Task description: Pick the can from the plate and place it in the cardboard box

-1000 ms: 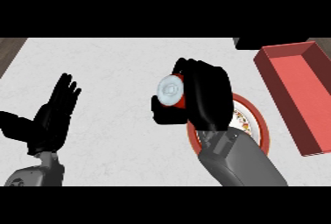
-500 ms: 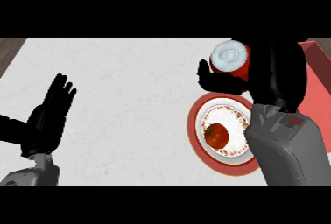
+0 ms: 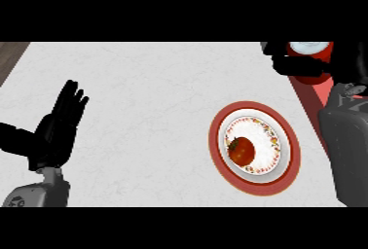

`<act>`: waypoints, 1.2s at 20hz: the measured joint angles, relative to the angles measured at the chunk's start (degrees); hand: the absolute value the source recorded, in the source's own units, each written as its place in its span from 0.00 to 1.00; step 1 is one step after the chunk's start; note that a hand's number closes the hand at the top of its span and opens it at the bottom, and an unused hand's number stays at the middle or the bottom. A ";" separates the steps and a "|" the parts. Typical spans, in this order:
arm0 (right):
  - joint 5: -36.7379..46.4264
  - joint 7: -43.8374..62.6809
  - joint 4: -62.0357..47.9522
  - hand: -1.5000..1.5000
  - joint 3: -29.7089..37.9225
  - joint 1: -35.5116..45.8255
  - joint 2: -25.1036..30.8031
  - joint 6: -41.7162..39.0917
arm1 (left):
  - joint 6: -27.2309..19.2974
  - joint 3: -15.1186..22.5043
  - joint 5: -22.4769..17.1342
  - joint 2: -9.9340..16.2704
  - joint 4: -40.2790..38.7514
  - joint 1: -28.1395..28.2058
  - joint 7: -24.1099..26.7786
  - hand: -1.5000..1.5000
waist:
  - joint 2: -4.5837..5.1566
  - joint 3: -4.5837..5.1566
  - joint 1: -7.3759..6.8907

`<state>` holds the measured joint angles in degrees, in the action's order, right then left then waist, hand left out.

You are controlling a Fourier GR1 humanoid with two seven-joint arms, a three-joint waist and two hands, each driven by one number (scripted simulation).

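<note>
The can point(image 3: 310, 48), red with a white top, is held up at the view's top right, and my right hand point(image 3: 291, 65) is shut on it. It hangs over the far end of the red open box point(image 3: 310, 95), most of which is hidden behind my right forearm. The red-rimmed plate point(image 3: 255, 146) lies on the counter below and to the left of the can, with a red tomato-like item point(image 3: 241, 150) on it. My left hand point(image 3: 57, 127) rests open at the left, fingers up, far from the plate.
The white counter point(image 3: 151, 97) stretches between my hands. A strip of dark wood point(image 3: 10, 53) shows at the top left corner. My grey right forearm point(image 3: 345, 146) fills the right edge beside the plate.
My right hand has carried the can up and to the right, from above the plate to over the box. The plate now shows in full. The left hand has not moved.
</note>
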<state>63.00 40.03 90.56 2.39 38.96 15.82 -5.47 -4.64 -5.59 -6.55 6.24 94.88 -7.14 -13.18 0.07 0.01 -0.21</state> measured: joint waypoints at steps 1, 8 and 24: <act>0.25 -1.26 -1.74 1.00 0.71 -0.07 1.00 0.89 | 0.19 0.24 0.06 -0.14 0.25 0.62 0.30 0.50 | 0.02 -0.02 -0.06; 0.07 -11.60 -16.17 1.00 5.79 -0.19 7.54 6.99 | 0.40 -0.09 0.05 0.37 0.51 0.13 -0.32 0.50 | 0.11 -0.03 -0.38; -1.47 -26.56 -49.33 0.00 10.96 3.92 15.24 7.31 | -0.54 1.42 1.32 -1.13 -0.04 -1.04 -0.03 0.50 | 0.47 -0.11 -1.17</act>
<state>61.53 13.46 41.23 13.34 42.88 31.06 1.84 -5.18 -4.18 -5.23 5.11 94.84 -8.18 -13.21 0.54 -0.10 -1.38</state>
